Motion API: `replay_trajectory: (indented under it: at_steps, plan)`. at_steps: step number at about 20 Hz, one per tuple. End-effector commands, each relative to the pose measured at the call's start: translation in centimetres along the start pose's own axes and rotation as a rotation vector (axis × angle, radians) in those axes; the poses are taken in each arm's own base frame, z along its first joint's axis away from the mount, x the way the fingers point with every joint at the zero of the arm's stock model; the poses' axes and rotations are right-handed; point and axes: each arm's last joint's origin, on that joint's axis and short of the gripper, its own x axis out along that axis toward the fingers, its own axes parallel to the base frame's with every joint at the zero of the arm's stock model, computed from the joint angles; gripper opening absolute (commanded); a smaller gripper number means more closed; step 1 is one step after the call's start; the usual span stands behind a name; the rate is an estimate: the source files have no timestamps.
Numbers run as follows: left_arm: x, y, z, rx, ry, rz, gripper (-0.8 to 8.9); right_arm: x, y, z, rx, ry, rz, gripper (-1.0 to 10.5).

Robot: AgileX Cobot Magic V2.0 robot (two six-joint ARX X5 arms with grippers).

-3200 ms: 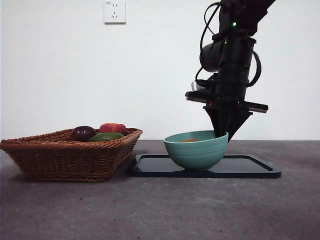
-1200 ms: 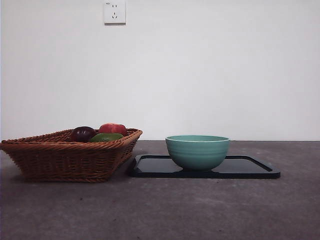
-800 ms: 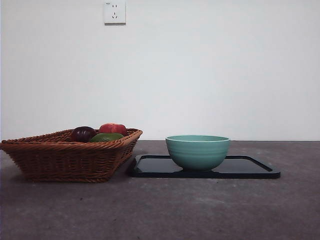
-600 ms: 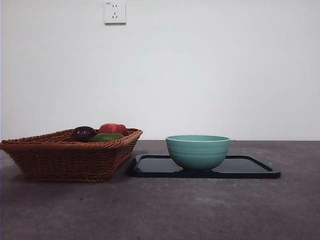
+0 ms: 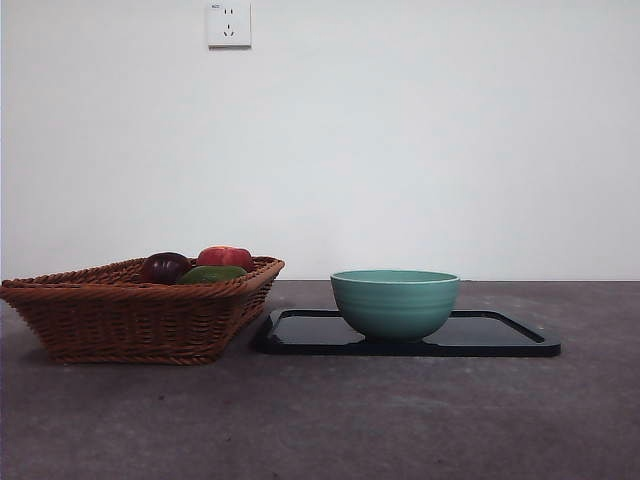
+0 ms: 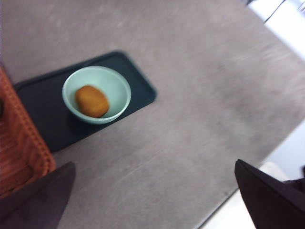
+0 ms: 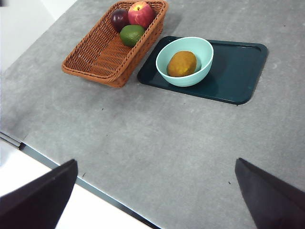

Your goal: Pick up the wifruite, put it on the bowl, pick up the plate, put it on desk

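The brownish-orange wifruite (image 7: 181, 63) lies inside the mint-green bowl (image 7: 183, 44); the left wrist view also shows the wifruite (image 6: 92, 100) in the bowl (image 6: 102, 76). In the front view the bowl (image 5: 395, 303) hides it. The bowl stands on the dark plate (image 5: 490, 335), a flat rectangular tray (image 7: 236, 71) on the grey desk (image 7: 167, 143). My left gripper (image 6: 154, 163) and right gripper (image 7: 156, 161) both hang high above the desk, open and holding nothing, out of the front view.
A wicker basket (image 5: 130, 310) sits beside the plate's left end, holding a dark purple fruit (image 7: 119, 19), a red peach (image 7: 141, 13) and a green fruit (image 7: 131, 34). The desk's edge (image 7: 57, 167) runs below the right gripper. A wall socket (image 5: 229, 24) is behind.
The arm that reached into the tilted bowl 2.6 s ago has lifted out of the front view. The bowl now stands level on the plate. Nothing on the desk has moved in the last second.
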Motion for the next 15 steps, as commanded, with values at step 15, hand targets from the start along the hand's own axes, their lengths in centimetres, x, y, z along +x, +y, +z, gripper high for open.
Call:
replay_trajectory:
  at_steps: [15]
  plan:
    - [17.8,2.6,7.9,0.053,0.412,0.276,5.84,-0.2,0.1,0.3,0.008,-0.024,0.016,5.6]
